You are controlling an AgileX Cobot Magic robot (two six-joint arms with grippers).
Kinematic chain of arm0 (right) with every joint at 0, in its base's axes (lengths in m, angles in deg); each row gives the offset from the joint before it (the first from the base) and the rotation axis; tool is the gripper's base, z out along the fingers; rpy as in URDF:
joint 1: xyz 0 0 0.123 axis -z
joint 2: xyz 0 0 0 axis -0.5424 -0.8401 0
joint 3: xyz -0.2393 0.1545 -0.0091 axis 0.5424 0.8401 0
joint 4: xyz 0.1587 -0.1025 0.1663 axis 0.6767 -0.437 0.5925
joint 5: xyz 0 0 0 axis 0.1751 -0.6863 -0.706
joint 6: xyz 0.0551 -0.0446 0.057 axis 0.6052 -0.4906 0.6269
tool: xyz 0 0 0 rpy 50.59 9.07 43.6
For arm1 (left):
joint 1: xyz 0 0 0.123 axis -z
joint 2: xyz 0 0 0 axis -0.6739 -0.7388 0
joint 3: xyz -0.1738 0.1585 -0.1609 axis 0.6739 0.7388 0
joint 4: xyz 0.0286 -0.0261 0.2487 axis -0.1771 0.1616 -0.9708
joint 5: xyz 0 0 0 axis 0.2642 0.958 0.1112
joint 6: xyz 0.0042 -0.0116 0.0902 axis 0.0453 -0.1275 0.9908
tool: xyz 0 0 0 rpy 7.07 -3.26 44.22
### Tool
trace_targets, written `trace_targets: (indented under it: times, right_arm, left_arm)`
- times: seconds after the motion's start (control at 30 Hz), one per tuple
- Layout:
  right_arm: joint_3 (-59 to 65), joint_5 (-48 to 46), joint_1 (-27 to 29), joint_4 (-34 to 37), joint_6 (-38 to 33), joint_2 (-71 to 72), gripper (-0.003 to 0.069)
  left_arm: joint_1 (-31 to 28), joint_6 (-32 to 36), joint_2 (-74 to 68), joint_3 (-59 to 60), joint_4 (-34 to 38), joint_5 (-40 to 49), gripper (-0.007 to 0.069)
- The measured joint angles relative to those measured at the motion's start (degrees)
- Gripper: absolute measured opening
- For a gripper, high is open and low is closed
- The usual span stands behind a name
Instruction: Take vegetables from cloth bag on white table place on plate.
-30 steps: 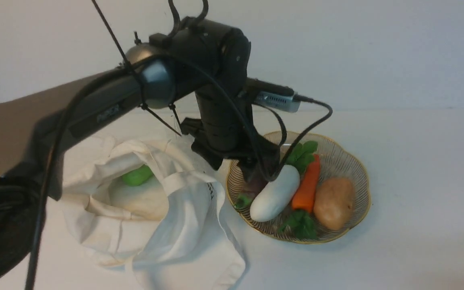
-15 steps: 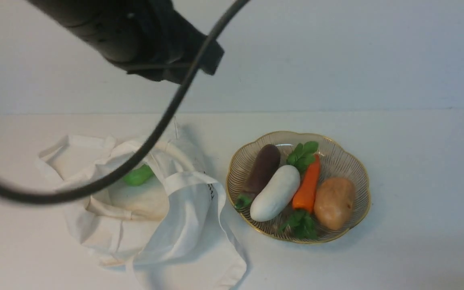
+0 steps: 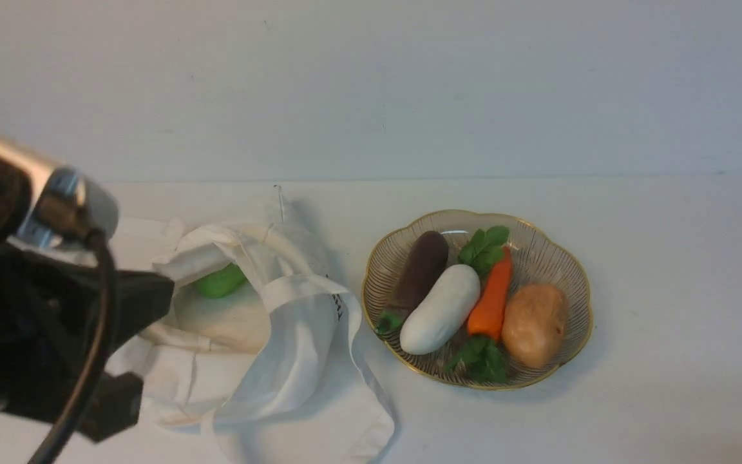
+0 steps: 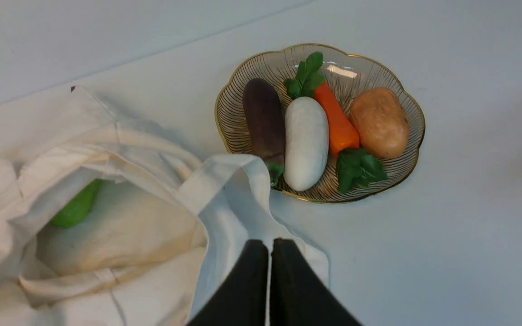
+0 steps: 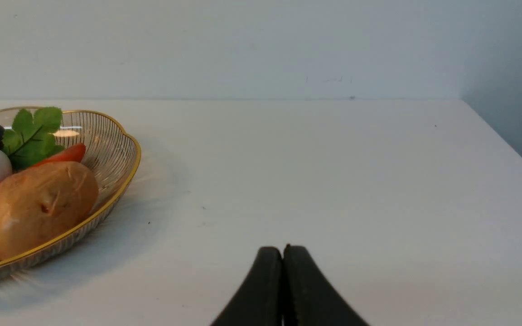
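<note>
The dark purple eggplant (image 3: pixel 418 270) lies in the gold-rimmed glass plate (image 3: pixel 574 267) beside a white radish, a carrot and a potato; it also shows in the left wrist view (image 4: pixel 264 120). The bright green vegetable (image 3: pixel 219 281) sits inside the open off-white cloth bag (image 3: pixel 294 361), also seen in the left wrist view (image 4: pixel 76 209). My left gripper (image 4: pixel 270 242) is shut and empty, raised above the bag's near edge. My right gripper (image 5: pixel 282 248) is shut and empty, over bare white table (image 5: pixel 333 172) to the right of the plate (image 5: pixel 120 181).
My left arm's dark wrist and cable (image 3: pixel 42 335) fill the front view's lower left corner, hiding part of the bag. A pale wall stands behind the table. The table's right edge (image 5: pixel 510 145) shows in the right wrist view.
My left arm has lifted off the plate, leaving the eggplant there, and swung back to the near left. Plate contents and bag have not moved.
</note>
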Motion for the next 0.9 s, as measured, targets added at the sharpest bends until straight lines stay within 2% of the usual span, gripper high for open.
trace_targets:
  times: [0.37,0.73,0.9]
  right_arm:
    - [0.0,0.0,0.0,0.0,0.0,0.0,-0.0011]
    - [0.0,0.0,0.0,0.0,0.0,0.0,-0.0011]
    - [0.0,0.0,0.0,0.0,0.0,0.0,-0.0011]
  left_arm:
    - [0.0,0.07,7.93,4.0,2.92,-0.28,-0.0005]
    - [-0.07,5.65,9.51,5.91,0.91,-0.98,-0.0005]
    - [-4.0,5.79,16.18,12.57,1.24,-5.98,-0.0005]
